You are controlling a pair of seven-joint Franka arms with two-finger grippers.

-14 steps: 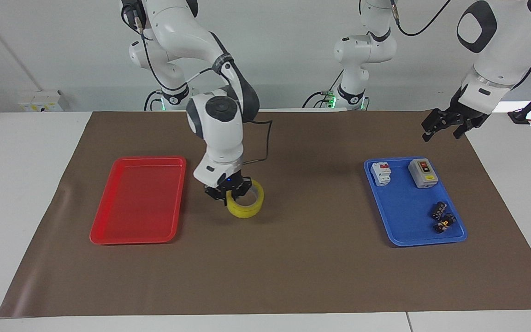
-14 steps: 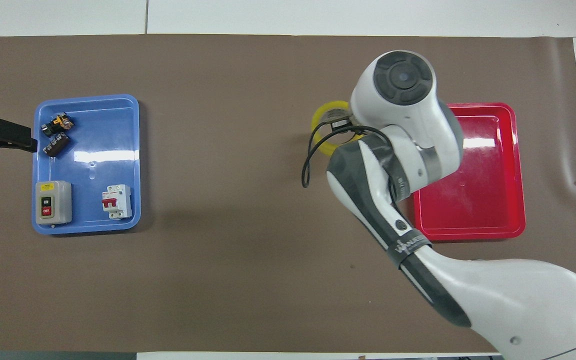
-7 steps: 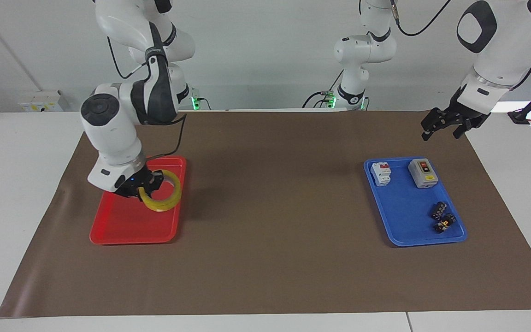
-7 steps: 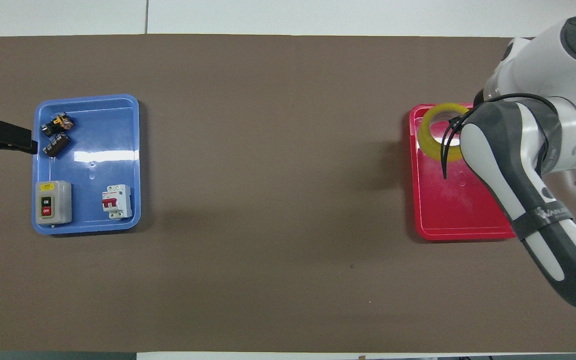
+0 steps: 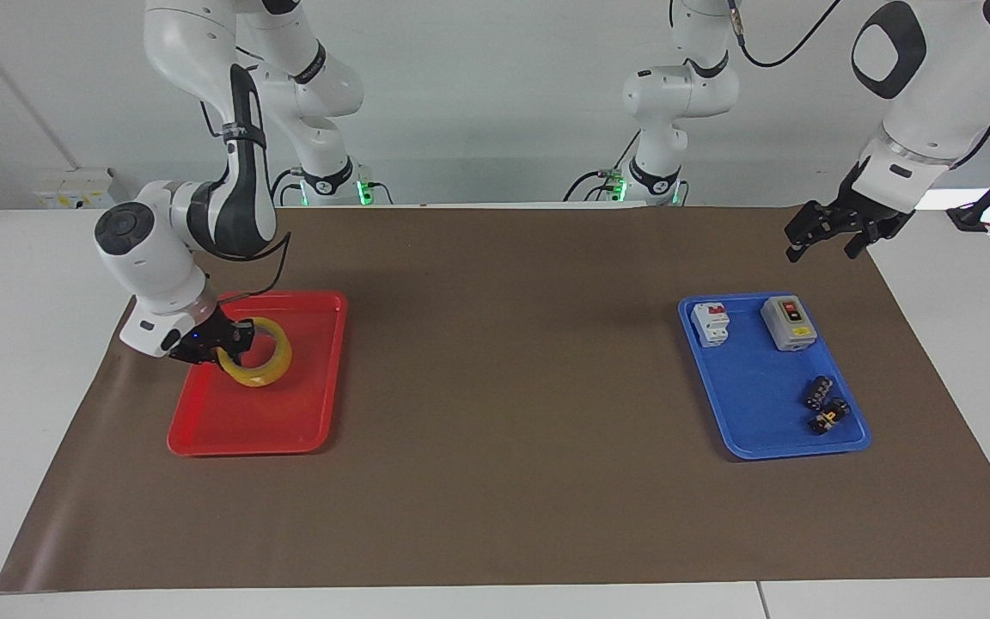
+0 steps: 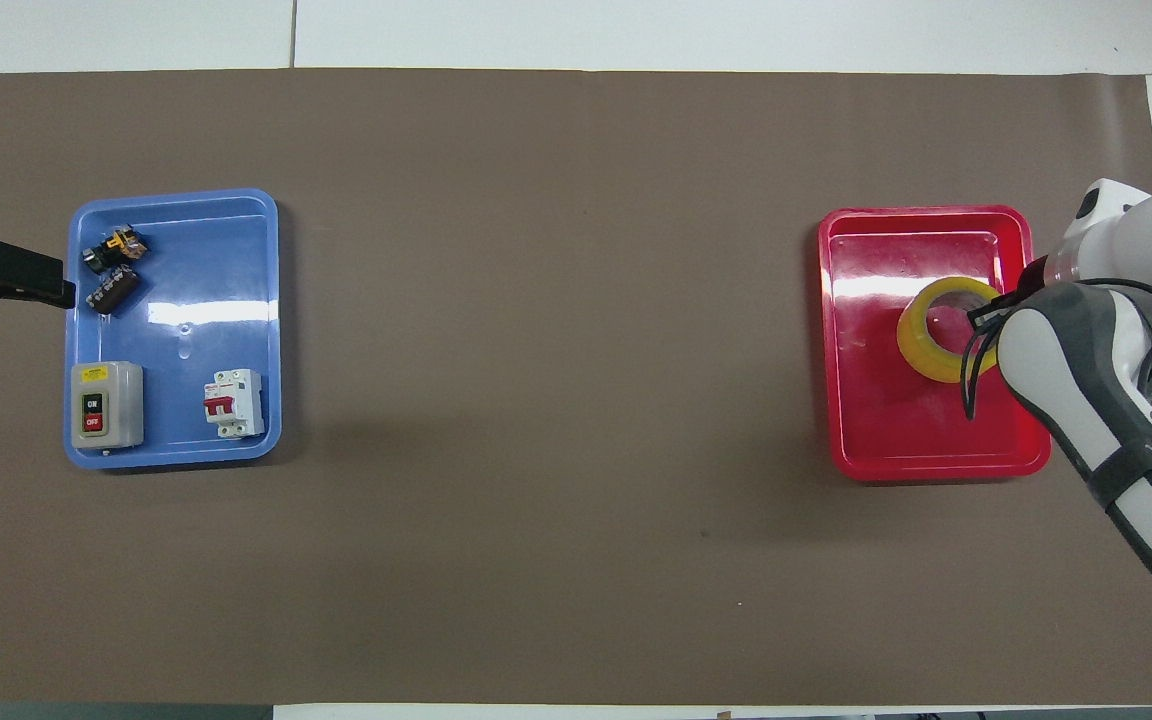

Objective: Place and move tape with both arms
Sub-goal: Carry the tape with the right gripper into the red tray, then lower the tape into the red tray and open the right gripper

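Vs 0.5 s ago: right pincer [image 5: 222, 344] has carried tape [image 5: 256, 364] from red tray's [image 5: 247, 430] corner to over its middle, lower. Pincer clamped on the tape's rim, roll tilted; can't tell if it touches the tray. Left pincer [image 5: 830, 234] waits, unmoved, fingers spread, nothing held, up beside blue tray [image 5: 770, 430].

Right end effector [image 5: 222, 342] low, arm bent, clamped — left end effector [image 5: 834, 230] raised, waiting

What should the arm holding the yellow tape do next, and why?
Probably lower and let go: the right hand holds the tape tilted over the red tray, apparently not yet flat. The left hand waits above the blue tray's end.
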